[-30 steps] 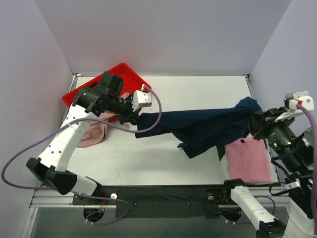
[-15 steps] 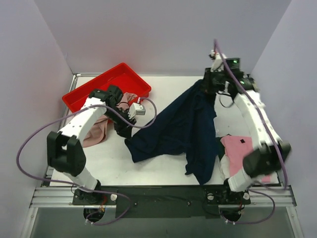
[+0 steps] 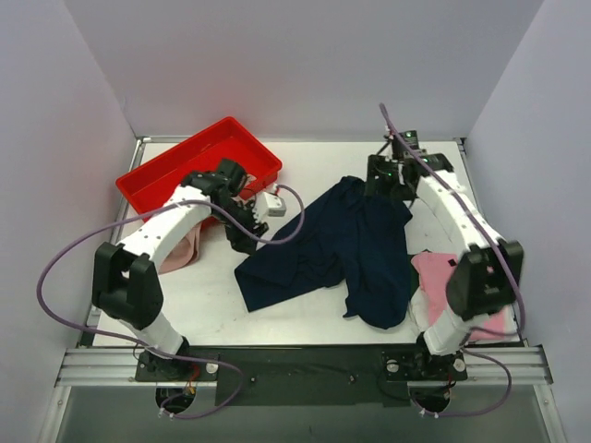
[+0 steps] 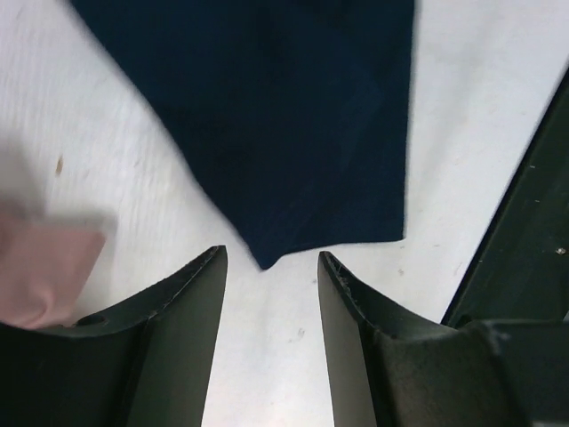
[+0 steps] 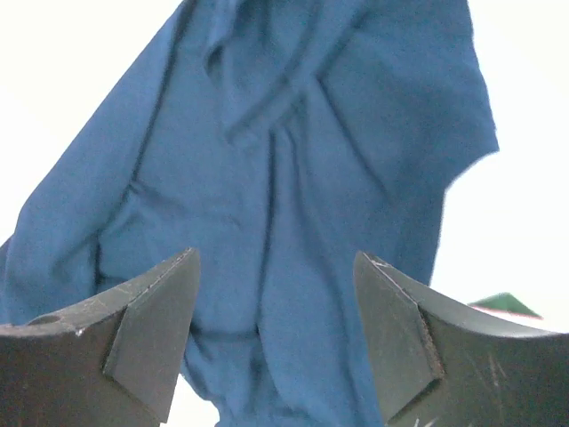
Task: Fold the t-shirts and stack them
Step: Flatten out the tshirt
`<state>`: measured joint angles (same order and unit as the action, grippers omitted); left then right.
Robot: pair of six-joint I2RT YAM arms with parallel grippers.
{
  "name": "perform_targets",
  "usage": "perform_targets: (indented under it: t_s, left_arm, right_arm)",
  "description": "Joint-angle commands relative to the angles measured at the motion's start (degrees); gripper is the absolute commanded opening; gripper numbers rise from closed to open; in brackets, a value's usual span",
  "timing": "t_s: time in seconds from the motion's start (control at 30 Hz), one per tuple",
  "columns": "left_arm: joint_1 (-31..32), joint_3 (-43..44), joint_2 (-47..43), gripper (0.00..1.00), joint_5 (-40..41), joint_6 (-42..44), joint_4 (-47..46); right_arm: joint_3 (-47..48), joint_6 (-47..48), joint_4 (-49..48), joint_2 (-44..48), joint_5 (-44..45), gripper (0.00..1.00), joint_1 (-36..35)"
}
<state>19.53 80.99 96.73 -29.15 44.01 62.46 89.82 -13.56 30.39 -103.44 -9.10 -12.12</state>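
The dark navy t-shirt (image 3: 343, 242) lies rumpled and spread on the white table (image 3: 305, 309), held by neither gripper. My left gripper (image 3: 244, 244) is open just off its left corner; in the left wrist view that corner (image 4: 293, 124) ends right ahead of my gripper (image 4: 271, 262). My right gripper (image 3: 379, 187) hangs open over the shirt's far edge, with navy cloth (image 5: 302, 178) below and between its fingers (image 5: 276, 262). The bright pink t-shirt (image 3: 462, 288) lies folded at the right front. The beige-pink t-shirt (image 3: 182, 251) lies bunched under my left arm and also shows in the left wrist view (image 4: 44, 267).
A red plastic tray (image 3: 162, 173) stands at the far left, behind my left arm. The black front rail (image 3: 305, 365) runs along the near edge. Grey walls close in the left, right and far sides.
Both grippers have opened and let go of the navy shirt, which dropped onto the table. The right arm swung from the right side to the far edge; the left drew back slightly.
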Motion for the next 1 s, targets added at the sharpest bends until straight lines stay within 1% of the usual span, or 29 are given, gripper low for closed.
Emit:
perform_targets:
  t_s: [0.0, 0.03, 0.07, 0.1, 0.13, 0.17, 0.2, 0.23, 0.27, 0.3, 0.33, 0.4, 0.5, 0.63, 0.67, 0.7, 0.73, 0.77, 0.8, 0.83, 0.87, 0.9, 0.93, 0.97]
  left_arm:
    - [11.0, -4.1, -5.5, 0.55, 2.1, -2.4, -1.7]
    - [13.6, -5.0, -5.7, 0.55, 3.4, -4.0, -2.4]
    - [15.0, -6.6, -5.7, 0.55, 4.0, -4.5, -4.5]
    - [17.6, -7.3, -5.6, 0.55, 5.8, -5.9, -6.5]
    - [18.7, -8.2, -5.1, 0.55, 7.2, -6.5, -7.6]
    - [20.9, -8.7, -4.8, 0.56, 9.0, -7.5, -9.8]
    - [21.8, -9.0, -3.7, 0.57, 10.3, -8.1, -10.9]
    - [23.6, -9.0, -3.1, 0.58, 13.1, -9.4, -13.6]
    - [24.5, -9.3, -1.6, 0.58, 14.6, -10.3, -15.0]
    - [25.7, -9.4, 0.0, 0.60, 18.0, -11.6, -18.0]
    - [26.3, -9.5, 0.7, 0.60, 20.8, -12.2, -19.6]
    - [28.0, -9.3, 3.1, 0.61, 22.6, -12.6, -21.8]
    - [29.3, -10.6, 5.9, 0.62, 26.1, -11.7, -26.1]
    - [29.5, -11.2, 8.9, 0.62, 28.6, -10.7, -26.9]
    - [29.4, -11.4, 9.1, 0.62, 31.5, -10.5, -27.1]
    - [29.3, -12.0, 8.8, 0.61, 32.0, -10.3, -27.9]
    - [28.6, -12.4, 8.5, 0.58, 32.2, -9.7, -28.4]
    - [28.1, -12.9, 7.6, 0.52, 32.0, -9.6, -29.1]
    - [27.0, -12.8, 7.2, 0.30, 31.0, -10.2, -29.1]
    - [26.4, -12.0, 6.1, 0.17, 30.4, -10.5, -28.5]
    - [24.9, -11.3, 5.4, 0.00, 29.2, -11.3, -26.6]
    - [24.2, -9.7, 4.2, 0.00, 26.7, -11.6, -25.6]
    - [22.0, -8.8, 3.5, 0.00, 23.6, -12.0, -23.1]
    - [19.4, -6.8, 2.0, 0.00, 19.9, -12.2, -21.9]
  right_arm:
    - [-16.2, -5.1, 8.5, 17.5, 13.3, 0.64, -0.3]
    - [-19.1, -6.2, 10.3, 22.1, 13.6, 0.63, -0.2]
    - [-25.2, -8.5, 11.6, 24.2, 13.8, 0.61, -0.2]
    - [-27.8, -9.7, 12.5, 28.7, 13.6, 0.60, 0.2]
    - [-33.2, -12.3, 13.5, 31.0, 12.0, 0.58, 0.1]
    - [-35.6, -14.2, 14.1, 35.0, 11.2, 0.57, 0.3]
    - [-40.1, -17.2, 14.9, 36.8, 9.6, 0.57, 0.3]
    - [-42.6, -19.0, 15.0, 40.6, 7.9, 0.57, 0.0]
    - [-46.2, -22.3, 15.0, 42.0, 6.9, 0.57, -0.2]
    - [-48.2, -23.6, 15.0, 44.4, 6.9, 0.57, -0.4]
    - [-51.6, -26.0, 14.8, 45.4, 7.1, 0.58, -0.5]
    - [-55.1, -28.7, 14.0, 46.6, 7.8, 0.62, -0.8]
    - [-55.9, -31.3, 13.6, 44.8, 7.4, 0.63, -1.5]
    - [-58.8, -32.6, 11.9, 43.4, 8.0, 0.66, -1.6]
    - [-59.4, -32.8, 11.0, 42.5, 7.6, 0.67, -1.9]
    - [-60.5, -32.8, 10.5, 41.9, 6.6, 0.67, -1.9]
    - [-60.9, -32.8, 9.5, 40.8, 6.1, 0.67, -1.9]
    - [-61.9, -32.3, 8.1, 40.4, 5.6, 0.60, -1.9]
    - [-62.0, -32.1, 7.8, 39.9, 5.6, 0.54, -1.9]
    - [-61.4, -31.8, 7.8, 40.1, 6.0, 0.34, -1.9]
    - [-61.0, -31.8, 7.8, 40.9, 5.9, 0.22, -1.9]
    - [-59.5, -31.6, 8.2, 42.1, 5.9, 0.05, -1.9]
    - [-58.6, -31.6, 8.8, 43.9, 6.1, 0.00, -1.8]
    - [-56.3, -31.4, 9.9, 44.8, 6.6, 0.00, -1.8]
